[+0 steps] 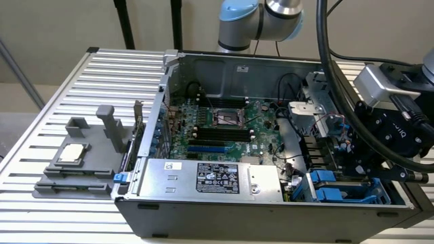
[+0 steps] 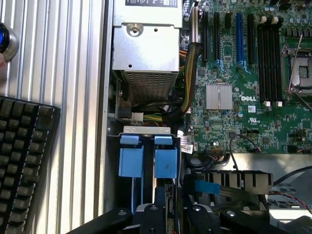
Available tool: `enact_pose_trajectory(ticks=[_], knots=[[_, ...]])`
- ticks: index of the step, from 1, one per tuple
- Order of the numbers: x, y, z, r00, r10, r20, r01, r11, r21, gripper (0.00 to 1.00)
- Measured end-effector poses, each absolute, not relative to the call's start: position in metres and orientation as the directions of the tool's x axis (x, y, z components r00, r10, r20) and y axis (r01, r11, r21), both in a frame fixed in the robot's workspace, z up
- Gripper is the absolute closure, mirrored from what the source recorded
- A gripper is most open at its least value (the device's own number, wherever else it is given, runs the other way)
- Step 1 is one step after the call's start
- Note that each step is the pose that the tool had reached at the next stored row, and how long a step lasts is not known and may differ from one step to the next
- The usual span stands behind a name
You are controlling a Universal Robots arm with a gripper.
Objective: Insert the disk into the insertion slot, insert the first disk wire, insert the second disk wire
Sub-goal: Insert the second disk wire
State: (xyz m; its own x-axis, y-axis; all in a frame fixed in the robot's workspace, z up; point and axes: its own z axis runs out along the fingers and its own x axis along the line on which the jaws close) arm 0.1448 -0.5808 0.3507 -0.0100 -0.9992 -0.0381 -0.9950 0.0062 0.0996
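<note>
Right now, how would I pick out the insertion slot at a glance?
Start at the open computer case on the slatted table. Along its near wall lies the silver power-supply box; the insertion slot sits to the exterior view's right of it, marked by broad bright blue plastic tabs.

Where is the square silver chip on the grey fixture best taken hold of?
Likely by two opposite edges of the chip, coming straight down from above: it lies flat and face up in the grey fixture, so only its thin sides offer a pinch.
</note>
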Motion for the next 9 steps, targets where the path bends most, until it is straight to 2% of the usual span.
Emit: enact_pose_trajectory(ticks=[9], knots=[[0.1448, -0.5806, 0.3528, -0.010, -0.999, -0.038, -0.995, 0.006, 0.100, 0.75]])
